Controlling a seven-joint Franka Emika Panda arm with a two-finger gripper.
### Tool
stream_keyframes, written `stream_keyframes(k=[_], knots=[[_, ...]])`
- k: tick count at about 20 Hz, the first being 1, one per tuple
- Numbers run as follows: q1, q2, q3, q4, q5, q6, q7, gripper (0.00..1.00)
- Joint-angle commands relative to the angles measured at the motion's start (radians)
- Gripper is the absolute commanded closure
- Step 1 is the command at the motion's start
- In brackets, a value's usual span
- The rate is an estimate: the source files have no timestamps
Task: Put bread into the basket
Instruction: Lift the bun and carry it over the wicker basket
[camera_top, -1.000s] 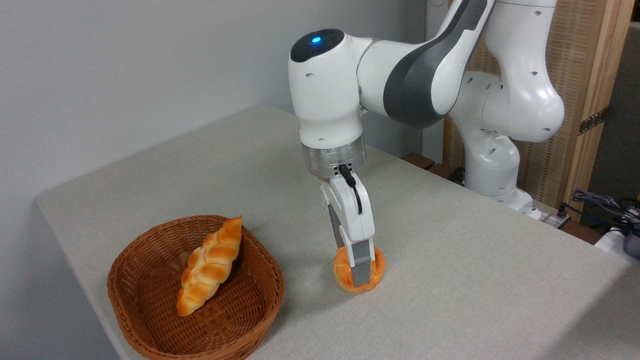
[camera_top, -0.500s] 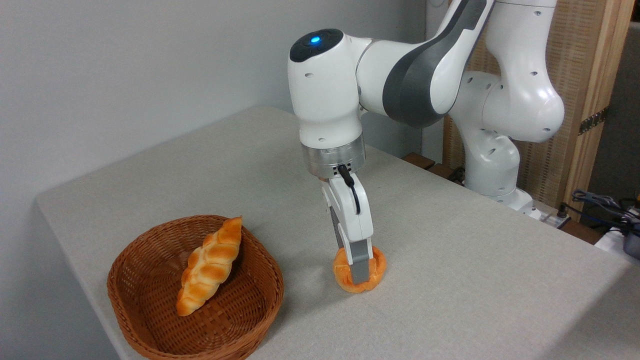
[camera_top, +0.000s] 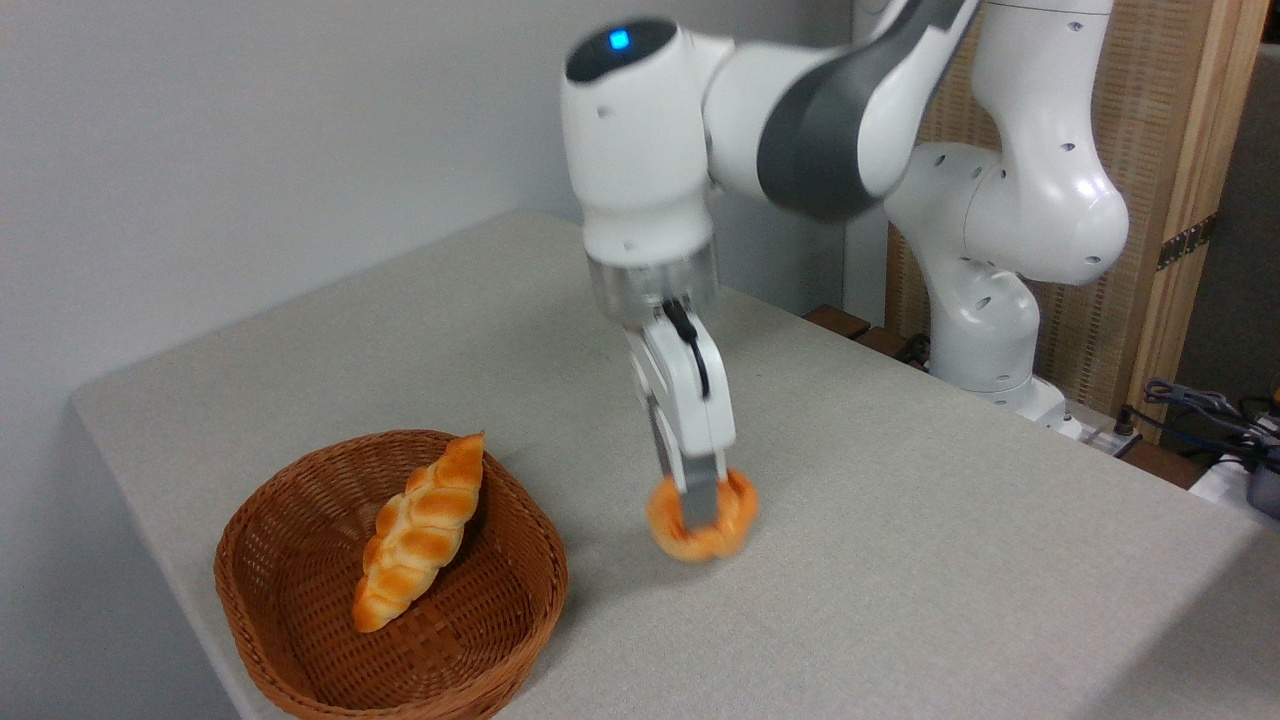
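Observation:
The small round golden-orange bun (camera_top: 735, 515) hangs just above the grey tablecloth, a little right of the basket. My gripper (camera_top: 697, 510) is shut on the bun, its grey fingers (camera_top: 702, 495) pressing into the soft bread from both sides. The arm and bun look motion-blurred. The round brown wicker basket (camera_top: 300, 640) sits at the table's front left corner, apart from the bun by about a hand's width.
A long braided loaf (camera_top: 420, 530) lies tilted inside the basket, leaning on its far rim. The table (camera_top: 900, 560) edge runs close by the basket on the left and front. The arm's white base (camera_top: 990, 330) stands at the back right, with cables (camera_top: 1210, 410) beyond.
The gripper has lifted the bun off the table and shifted it slightly left, toward the basket. The wrist has risen with it. The basket and loaf have not moved.

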Motion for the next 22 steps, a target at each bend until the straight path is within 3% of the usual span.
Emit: stream_keyframes(k=[1, 3, 5, 9, 10, 11, 12, 13, 22], knots=[[-0.003, 0.100, 0.001, 0.283, -0.182, -0.171, -0.051, 0.57], [-0.003, 0.182, -0.002, 0.401, -0.258, -0.175, -0.175, 0.57], [-0.003, 0.248, -0.008, 0.461, -0.264, -0.134, -0.295, 0.57], [-0.003, 0.328, -0.010, 0.470, -0.266, 0.122, -0.370, 0.54], [-0.003, 0.343, -0.010, 0.470, -0.261, 0.143, -0.370, 0.48], [-0.003, 0.346, -0.011, 0.469, -0.255, 0.157, -0.369, 0.34], [-0.003, 0.349, -0.011, 0.467, -0.253, 0.170, -0.369, 0.07], [-0.003, 0.351, -0.014, 0.466, -0.250, 0.173, -0.367, 0.00], [-0.003, 0.351, -0.036, 0.466, -0.249, 0.176, -0.366, 0.00]])
